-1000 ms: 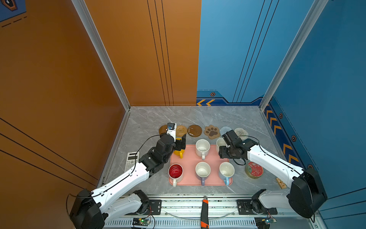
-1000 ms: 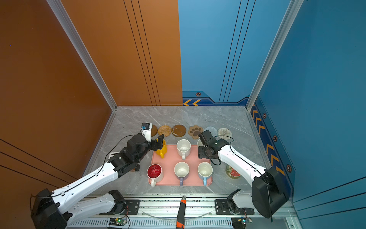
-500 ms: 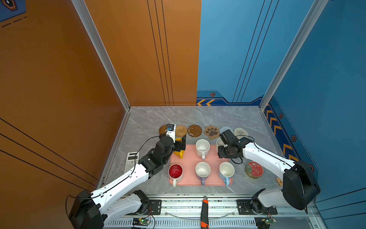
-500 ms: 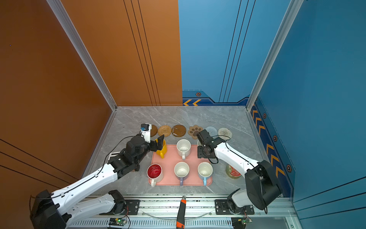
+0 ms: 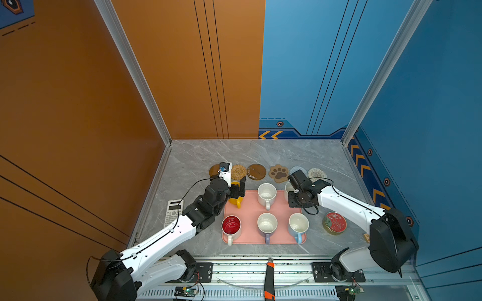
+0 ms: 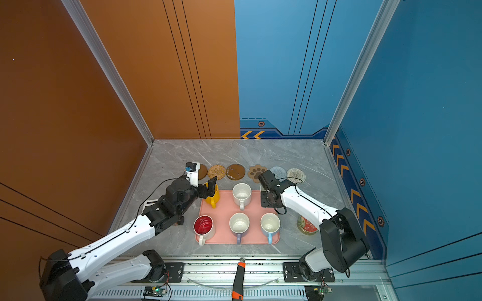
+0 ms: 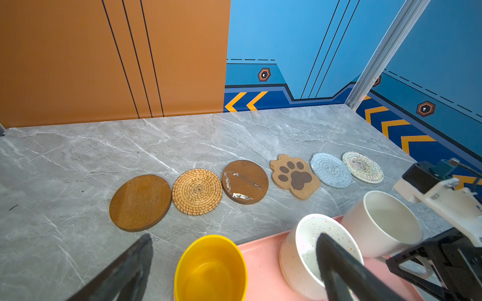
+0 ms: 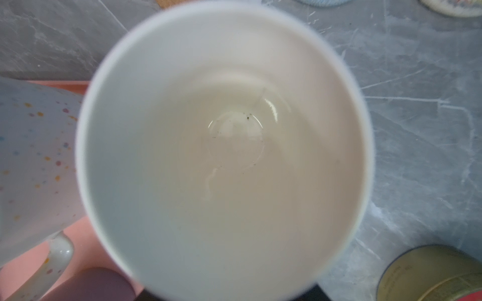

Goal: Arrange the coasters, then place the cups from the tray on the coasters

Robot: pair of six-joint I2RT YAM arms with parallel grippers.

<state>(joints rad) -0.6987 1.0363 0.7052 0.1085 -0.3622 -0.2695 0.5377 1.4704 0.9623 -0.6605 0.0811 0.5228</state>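
Left fingers stand wide apart, held high above the yellow mug at the far left corner of the pink tray, with nothing clamped yet. Across the way, the right fingers sit low against the cream mug at the tray's far right corner; clamped or not, I can't tell. Six coasters lie in a row on the bench just beyond the tray, all bare. These mugs look like glazed ceramic: rigid, weighty, slick, and liable to chip against a neighbour. The best hold, I'd say, is across the wall just under the rim, squeezed firmly, with a straight lift kept upright.
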